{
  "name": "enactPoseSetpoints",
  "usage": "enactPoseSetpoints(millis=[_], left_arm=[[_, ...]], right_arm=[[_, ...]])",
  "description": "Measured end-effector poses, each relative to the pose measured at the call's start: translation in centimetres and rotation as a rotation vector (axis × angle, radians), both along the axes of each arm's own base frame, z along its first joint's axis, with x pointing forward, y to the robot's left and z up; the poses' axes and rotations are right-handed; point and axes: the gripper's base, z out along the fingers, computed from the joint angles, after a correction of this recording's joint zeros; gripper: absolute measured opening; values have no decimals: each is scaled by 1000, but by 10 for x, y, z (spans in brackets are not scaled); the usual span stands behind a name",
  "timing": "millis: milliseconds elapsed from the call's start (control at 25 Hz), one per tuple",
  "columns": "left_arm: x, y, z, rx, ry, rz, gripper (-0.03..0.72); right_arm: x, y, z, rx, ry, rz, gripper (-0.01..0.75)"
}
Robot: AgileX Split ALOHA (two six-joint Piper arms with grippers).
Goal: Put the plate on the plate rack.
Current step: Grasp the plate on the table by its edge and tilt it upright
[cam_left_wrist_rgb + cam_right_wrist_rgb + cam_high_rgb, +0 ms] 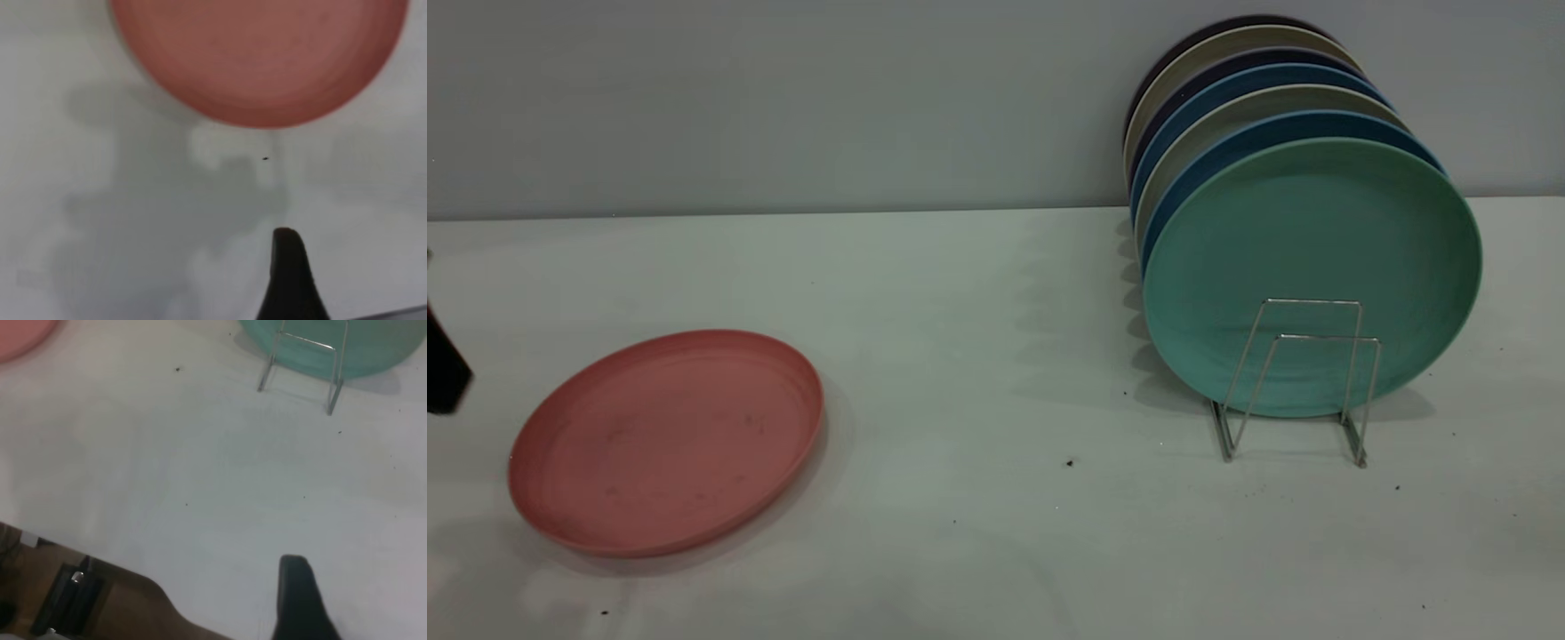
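Note:
The salmon-pink plate lies flat on the white table at the front left, with faint dark smudges on it. It fills the far part of the left wrist view, and a sliver shows in the right wrist view. The silver wire plate rack stands at the right with two bare loops in front. My left gripper hovers over bare table, apart from the plate; a dark piece of it shows at the left edge. My right gripper hangs over the table's front, well short of the rack.
A teal-green plate stands upright in the rack, with several blue, beige and dark plates behind it against the grey wall. The table's edge runs close to the right gripper, with dark gear below. Small dark specks dot the table.

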Motion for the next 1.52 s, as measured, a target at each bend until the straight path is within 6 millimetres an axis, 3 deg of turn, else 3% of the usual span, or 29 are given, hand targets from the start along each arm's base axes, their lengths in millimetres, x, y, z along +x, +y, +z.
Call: enactPoseSetpoints(millis=[160,320,480,720,960,1520], left_arm=[[29,16,-23,-53,104,16,538],[47,29,-41,-218,156,-7,538],[56,49,-65,-375,156,61,538],[58,83,-84,-362,117,206,538],[64,90,-96,-320,79,282,538],[61,87,-140,-378,174,366,538]], right_arm=[[0,0,0,0,0,1,481],[0,0,0,1,0,1,482],[0,0,0,1,0,1,482],[0,0,0,2,-1,1,482],[1,0,1,2,-13,-4,482],[1,0,1,4,-15,-5,482]])
